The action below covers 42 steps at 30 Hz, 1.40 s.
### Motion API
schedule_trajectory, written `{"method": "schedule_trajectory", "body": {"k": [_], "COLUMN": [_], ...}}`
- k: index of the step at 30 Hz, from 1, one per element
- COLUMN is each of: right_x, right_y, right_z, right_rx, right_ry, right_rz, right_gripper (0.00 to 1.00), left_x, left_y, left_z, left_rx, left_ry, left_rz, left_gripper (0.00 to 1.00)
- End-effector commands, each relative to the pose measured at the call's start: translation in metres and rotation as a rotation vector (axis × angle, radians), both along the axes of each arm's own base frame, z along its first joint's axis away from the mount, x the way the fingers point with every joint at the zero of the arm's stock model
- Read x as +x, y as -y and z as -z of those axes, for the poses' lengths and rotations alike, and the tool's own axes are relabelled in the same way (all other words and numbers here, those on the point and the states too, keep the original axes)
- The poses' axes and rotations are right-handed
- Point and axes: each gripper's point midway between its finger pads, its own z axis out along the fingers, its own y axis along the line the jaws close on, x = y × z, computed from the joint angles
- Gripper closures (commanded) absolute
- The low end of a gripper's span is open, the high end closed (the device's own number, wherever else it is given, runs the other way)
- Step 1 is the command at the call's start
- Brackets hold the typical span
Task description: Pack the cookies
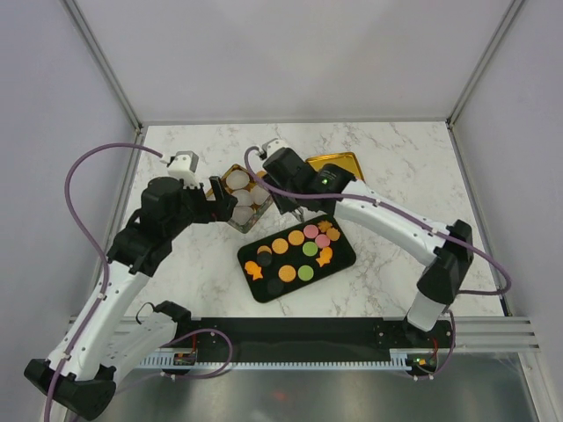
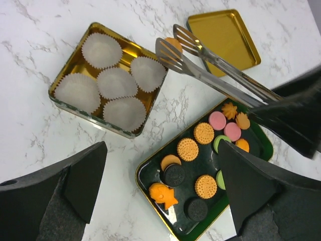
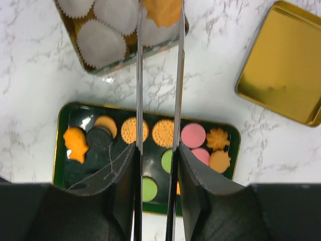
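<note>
The cookies (image 1: 295, 237) lie on a black oblong tray (image 1: 345, 255): round orange, pink, green and dark ones, plus orange shaped ones. They also show in the left wrist view (image 2: 187, 149). My right gripper (image 3: 157, 155) is shut on metal tongs (image 3: 138, 75). The tongs hold one orange cookie (image 3: 163, 11) over the right part of a gold tin (image 2: 90, 113) lined with white paper cups (image 2: 116, 83). My left gripper (image 2: 161, 150) is open and empty, hovering just left of the tin in the top view (image 1: 215, 195).
The tin's gold lid (image 1: 336, 164) lies upside down on the marble behind the tray, right of the tin. The right arm (image 1: 396, 220) reaches across above the tray's far side.
</note>
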Motion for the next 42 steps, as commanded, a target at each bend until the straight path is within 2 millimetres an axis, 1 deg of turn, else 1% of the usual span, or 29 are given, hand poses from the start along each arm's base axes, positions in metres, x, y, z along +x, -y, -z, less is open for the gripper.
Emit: {"method": "schedule_trajectory", "body": {"k": [1, 3, 4, 6, 7, 9, 10, 12, 13, 15, 19, 22, 25, 26, 30, 36, 38, 41, 42], "right_x": [0.047, 0.061, 0.070, 0.080, 0.088, 0.095, 0.100, 0.103, 0.104, 0.107, 0.109, 0.109, 0.107, 0.106, 0.104, 0.100, 0.099, 0.097, 0.095], "right_y": [-0.043, -0.056, -0.067, -0.079, -0.085, -0.093, -0.098, -0.103, -0.105, -0.106, -0.104, -0.101, -0.100, -0.099, -0.098, -0.098, -0.097, -0.091, -0.087], "right_z": [-0.030, -0.029, -0.024, -0.019, -0.010, -0.002, 0.009, 0.017, 0.025, 0.031, 0.050, 0.059, 0.062, 0.062, 0.061, 0.059, 0.054, 0.036, 0.019], "right_rx": [0.127, 0.135, 0.140, 0.154, 0.147, 0.152, 0.150, 0.153, 0.144, 0.137, 0.110, 0.096, 0.093, 0.095, 0.096, 0.107, 0.114, 0.129, 0.146], "right_ry": [0.099, 0.114, 0.113, 0.121, 0.119, 0.117, 0.105, 0.090, 0.081, 0.082, 0.060, 0.050, 0.045, 0.043, 0.039, 0.026, 0.028, 0.052, 0.076], "right_rz": [-0.028, -0.031, -0.031, -0.032, -0.025, -0.021, -0.018, -0.021, -0.020, -0.010, 0.003, 0.013, 0.014, 0.014, 0.008, -0.003, -0.004, 0.003, 0.005], "right_gripper": [0.62, 0.62, 0.62, 0.62, 0.62, 0.62, 0.62, 0.62, 0.62, 0.62, 0.62, 0.60, 0.57, 0.54, 0.49, 0.48, 0.48, 0.48, 0.49], "left_x": [0.001, -0.001, -0.002, -0.005, -0.006, -0.010, -0.011, -0.014, -0.015, -0.016, -0.017, -0.016, -0.016, -0.015, -0.015, -0.015, -0.015, -0.014, -0.014], "left_y": [-0.019, -0.023, -0.026, -0.029, -0.030, -0.032, -0.034, -0.037, -0.038, -0.038, -0.038, -0.036, -0.035, -0.035, -0.034, -0.035, -0.035, -0.036, -0.035], "left_z": [-0.038, -0.045, -0.054, -0.061, -0.066, -0.068, -0.073, -0.075, -0.075, -0.075, -0.071, -0.069, -0.068, -0.067, -0.064, -0.062, -0.061, -0.060, -0.059], "left_rx": [-0.020, -0.020, -0.023, -0.025, -0.027, -0.022, -0.020, -0.016, -0.013, -0.011, -0.007, -0.007, -0.009, -0.007, -0.007, -0.006, -0.004, -0.001, -0.001], "left_ry": [0.078, 0.090, 0.109, 0.123, 0.131, 0.128, 0.140, 0.141, 0.144, 0.142, 0.135, 0.126, 0.123, 0.120, 0.112, 0.109, 0.110, 0.108, 0.106], "left_rz": [-0.114, -0.128, -0.141, -0.146, -0.147, -0.148, -0.153, -0.160, -0.160, -0.159, -0.154, -0.149, -0.144, -0.145, -0.143, -0.148, -0.149, -0.152, -0.152], "left_gripper": [0.00, 0.00, 0.00, 0.00, 0.00, 0.00, 0.00, 0.00, 0.00, 0.00, 0.00, 0.00, 0.00, 0.00, 0.00, 0.00, 0.00, 0.00, 0.00]}}
